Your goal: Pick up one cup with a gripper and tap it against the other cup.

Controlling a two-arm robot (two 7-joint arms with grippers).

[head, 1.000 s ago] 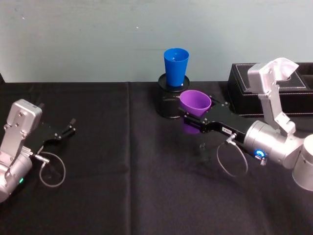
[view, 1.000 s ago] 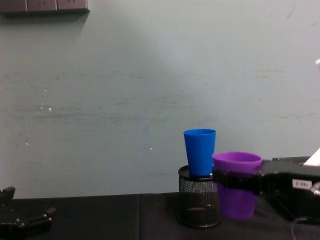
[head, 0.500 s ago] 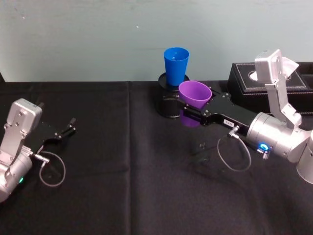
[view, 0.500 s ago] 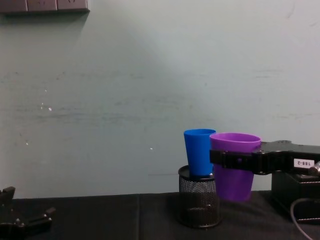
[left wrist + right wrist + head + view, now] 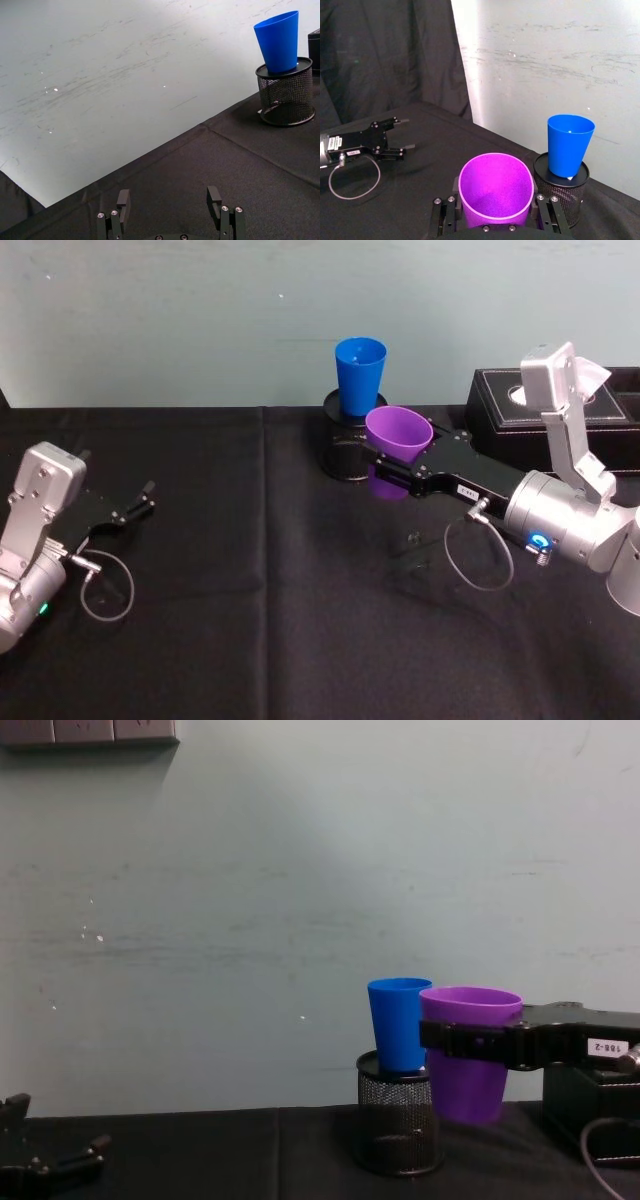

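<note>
My right gripper (image 5: 395,462) (image 5: 495,214) (image 5: 462,1040) is shut on the purple cup (image 5: 398,435) (image 5: 496,187) (image 5: 468,1055), held upright off the black table. The blue cup (image 5: 360,375) (image 5: 569,145) (image 5: 398,1023) (image 5: 280,41) stands upright on a black mesh pen holder (image 5: 345,445) (image 5: 562,192) (image 5: 398,1125) (image 5: 286,90). In the chest view the purple cup's rim sits level with the blue cup's rim and overlaps its right side; whether they touch I cannot tell. My left gripper (image 5: 140,502) (image 5: 171,204) rests open at the table's left, far from both.
A black box (image 5: 560,415) (image 5: 590,1095) stands at the back right, behind my right arm. The table is covered in black cloth (image 5: 250,590), with a pale wall (image 5: 250,900) close behind the cups.
The right gripper lifted the purple cup up and toward the blue cup between one second and half a second ago. Since then it has hardly moved. The left arm stayed still.
</note>
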